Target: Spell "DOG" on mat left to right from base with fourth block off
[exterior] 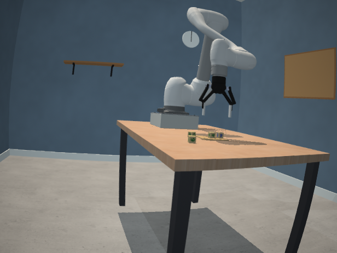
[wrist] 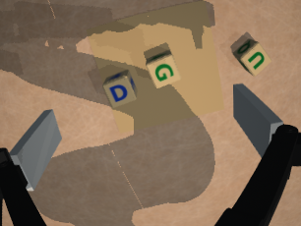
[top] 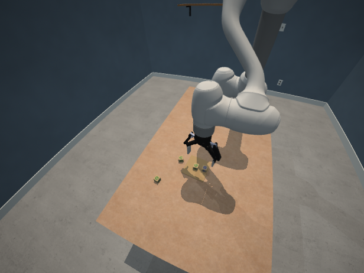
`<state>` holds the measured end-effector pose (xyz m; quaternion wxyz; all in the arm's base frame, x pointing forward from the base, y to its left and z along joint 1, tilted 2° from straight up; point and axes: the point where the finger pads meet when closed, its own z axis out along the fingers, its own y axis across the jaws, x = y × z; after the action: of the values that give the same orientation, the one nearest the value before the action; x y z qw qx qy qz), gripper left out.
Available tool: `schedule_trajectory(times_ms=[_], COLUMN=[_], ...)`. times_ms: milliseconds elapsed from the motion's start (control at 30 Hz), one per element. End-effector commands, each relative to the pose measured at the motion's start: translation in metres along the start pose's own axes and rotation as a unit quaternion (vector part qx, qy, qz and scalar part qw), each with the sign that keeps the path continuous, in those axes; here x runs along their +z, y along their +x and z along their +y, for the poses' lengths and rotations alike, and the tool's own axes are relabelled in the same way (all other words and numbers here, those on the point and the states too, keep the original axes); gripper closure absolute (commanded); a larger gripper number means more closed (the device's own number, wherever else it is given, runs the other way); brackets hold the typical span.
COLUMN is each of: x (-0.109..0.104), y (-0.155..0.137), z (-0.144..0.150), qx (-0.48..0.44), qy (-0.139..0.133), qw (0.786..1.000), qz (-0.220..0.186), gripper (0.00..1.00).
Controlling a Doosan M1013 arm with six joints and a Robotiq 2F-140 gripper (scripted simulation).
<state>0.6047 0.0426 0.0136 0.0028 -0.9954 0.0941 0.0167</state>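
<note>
A small tan mat lies on the wooden table; it also shows in the top view (top: pixel 193 172). Two blocks sit on it side by side: a blue D block (wrist: pixel 119 92) (top: pixel 204 168) and a green G block (wrist: pixel 162 73) (top: pixel 195 166). A block with a green U (wrist: pixel 253 60) (top: pixel 181 158) lies just off the mat. Another green-lettered block (top: pixel 157 178) (exterior: pixel 192 139), apparently the O, lies further off on the table. My gripper (wrist: pixel 143 112) (top: pixel 201 159) (exterior: pixel 216 112) is open and empty, hanging well above the mat.
The robot's grey base (exterior: pixel 174 120) stands at the table's far end in the exterior view. The arm's shadow (top: pixel 208 193) falls across the mat and table.
</note>
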Motion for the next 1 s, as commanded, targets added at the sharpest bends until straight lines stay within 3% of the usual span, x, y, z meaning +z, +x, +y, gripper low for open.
schedule_trajectory(times_ms=[0, 167, 200, 733, 767, 967], x=[0.000, 0.000, 0.000, 0.000, 0.000, 0.000], y=[0.001, 0.001, 0.002, 0.004, 0.004, 0.005], z=[0.002, 0.004, 0.005, 0.012, 0.013, 0.016], qx=[0.069, 0.113, 0.156, 0.347, 0.383, 0.460], qy=[-0.004, -0.004, -0.004, -0.004, -0.004, -0.004], qw=[0.998, 0.994, 0.988, 0.938, 0.924, 0.888], qz=[0.001, 0.001, 0.001, 0.002, 0.002, 0.003], gripper=[0.00, 0.00, 0.00, 0.00, 0.00, 0.00])
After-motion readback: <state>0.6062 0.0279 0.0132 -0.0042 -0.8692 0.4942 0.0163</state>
